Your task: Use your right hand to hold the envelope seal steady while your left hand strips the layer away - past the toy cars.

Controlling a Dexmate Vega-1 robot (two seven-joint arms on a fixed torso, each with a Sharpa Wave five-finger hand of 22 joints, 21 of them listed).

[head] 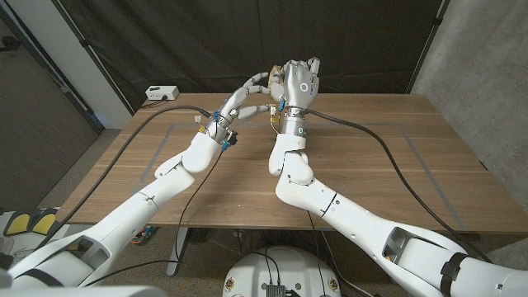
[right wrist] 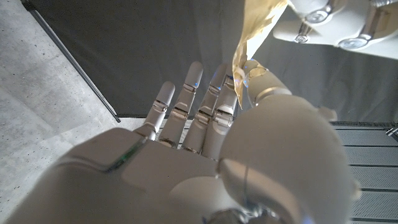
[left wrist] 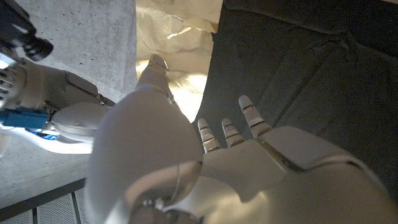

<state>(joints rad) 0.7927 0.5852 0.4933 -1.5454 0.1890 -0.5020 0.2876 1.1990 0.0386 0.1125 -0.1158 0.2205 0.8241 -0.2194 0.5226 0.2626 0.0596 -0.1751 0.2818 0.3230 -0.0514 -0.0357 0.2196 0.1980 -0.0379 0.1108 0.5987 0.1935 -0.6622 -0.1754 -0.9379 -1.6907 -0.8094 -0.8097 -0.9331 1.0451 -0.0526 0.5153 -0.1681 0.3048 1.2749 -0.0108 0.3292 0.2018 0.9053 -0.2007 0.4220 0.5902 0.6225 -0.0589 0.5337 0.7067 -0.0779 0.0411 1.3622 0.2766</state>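
Above the counter's (head: 346, 157) far edge, right hand (head: 299, 84) pinches the envelope (right wrist: 258, 22), left hand (head: 247, 97) reaches for its other end; stripping looks unfinished

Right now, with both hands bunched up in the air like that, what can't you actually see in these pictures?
- Envelope, head view: mostly hidden behind the right hand and left hand; its shape is unclear.
- Seal and layer: too small and blurred to tell apart; the right wrist view shows just a tan strip at the fingertips.
- Left hand's reach, left wrist view: covered by its own back; paper is glare-washed.
- Toy cars: none I can make out.
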